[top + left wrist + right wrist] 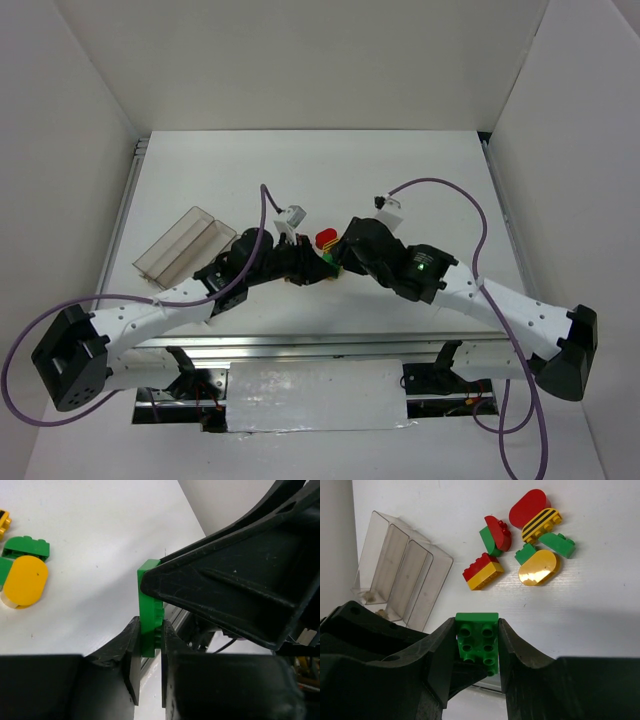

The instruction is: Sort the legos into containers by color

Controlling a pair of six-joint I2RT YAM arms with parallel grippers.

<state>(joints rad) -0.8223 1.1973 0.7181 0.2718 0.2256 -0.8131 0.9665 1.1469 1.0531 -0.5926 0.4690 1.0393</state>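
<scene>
Robotics lab, white enclosure [300,60], table [420,170]

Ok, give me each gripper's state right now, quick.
Left gripper: closed on the green brick.
Right gripper: closed on the same green brick.

The left end effector [150,645] and right end effector [476,630] are black. The green brick [476,647] is plain green. The tabletop [445,510] is white. Loose pieces: a red-over-yellow brick [483,571], a red oval [527,507], a yellow black-striped brick [541,525], a glossy yellow oval [538,567], a green wedge [559,544] and a red-and-green half-round [495,534]. The tray [400,570] is clear. The cables [470,215] are purple.
</scene>
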